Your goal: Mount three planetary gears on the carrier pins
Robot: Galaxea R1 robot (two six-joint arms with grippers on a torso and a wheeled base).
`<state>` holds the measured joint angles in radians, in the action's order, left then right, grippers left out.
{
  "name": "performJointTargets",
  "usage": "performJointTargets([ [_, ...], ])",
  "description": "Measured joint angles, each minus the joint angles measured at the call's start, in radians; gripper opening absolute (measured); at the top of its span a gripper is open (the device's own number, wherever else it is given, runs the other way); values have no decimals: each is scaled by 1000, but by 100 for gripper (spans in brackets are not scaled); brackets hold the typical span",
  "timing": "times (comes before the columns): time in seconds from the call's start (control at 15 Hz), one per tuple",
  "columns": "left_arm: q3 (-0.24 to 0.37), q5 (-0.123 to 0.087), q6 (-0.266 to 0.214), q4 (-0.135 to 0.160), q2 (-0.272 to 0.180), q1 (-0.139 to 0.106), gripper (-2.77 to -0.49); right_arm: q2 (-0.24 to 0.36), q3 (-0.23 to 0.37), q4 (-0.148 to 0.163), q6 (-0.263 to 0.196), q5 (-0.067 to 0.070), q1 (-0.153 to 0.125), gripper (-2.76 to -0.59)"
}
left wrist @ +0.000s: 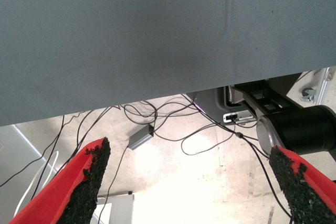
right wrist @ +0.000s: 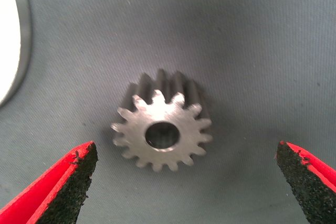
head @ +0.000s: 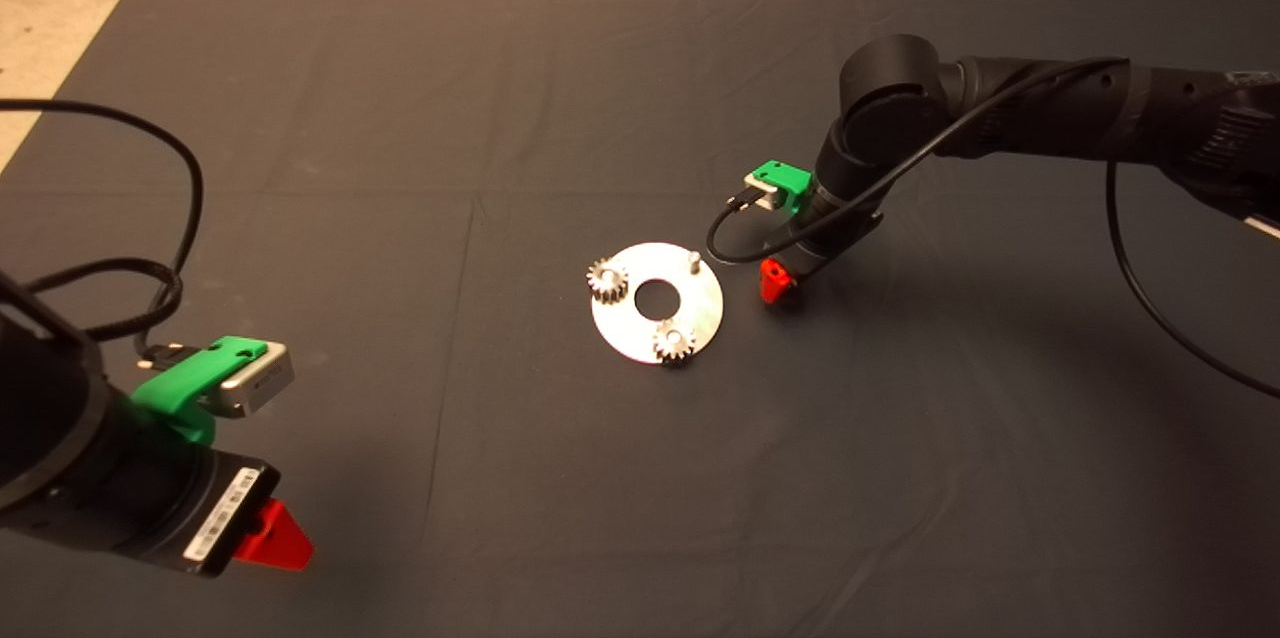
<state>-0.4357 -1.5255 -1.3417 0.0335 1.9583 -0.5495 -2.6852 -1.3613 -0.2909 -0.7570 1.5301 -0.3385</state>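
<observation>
Right hand (right wrist: 186, 182) – spread – over gear (right wrist: 161, 134)

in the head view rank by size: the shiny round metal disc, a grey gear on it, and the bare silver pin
1. Shiny round metal disc, clearly largest.
2. The two small grey toothed gears, alike in size.
3. Bare silver pin, smallest.

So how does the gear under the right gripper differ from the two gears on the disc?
The loose gear lies flat on the mat, beside the disc; the left-hand gear and near gear sit on the disc, on pins. The loose gear's bore is empty. It lies between the open fingers of the right gripper; no gripper is at the seated gears. One pin stands bare. All three look identical.
</observation>
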Motion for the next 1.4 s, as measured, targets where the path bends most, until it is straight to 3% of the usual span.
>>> performJointTargets([
  [0.87, 0, 0, 0, 0, 0, 0, -109, -31, -37, 0, 0, 0, 0, -140],
  [1.0, 0, 0, 0, 0, 0, 0, -109, -32, -41, 0, 0, 0, 0, -140],
  [1.13, 0, 0, 0, 0, 0, 0, -109, -33, -42, 0, 0, 0, 0, -155],
  [1.4, 0, 0, 0, 0, 1, 0, -109, -32, -43, 0, 0, 0, 0, -155],
])
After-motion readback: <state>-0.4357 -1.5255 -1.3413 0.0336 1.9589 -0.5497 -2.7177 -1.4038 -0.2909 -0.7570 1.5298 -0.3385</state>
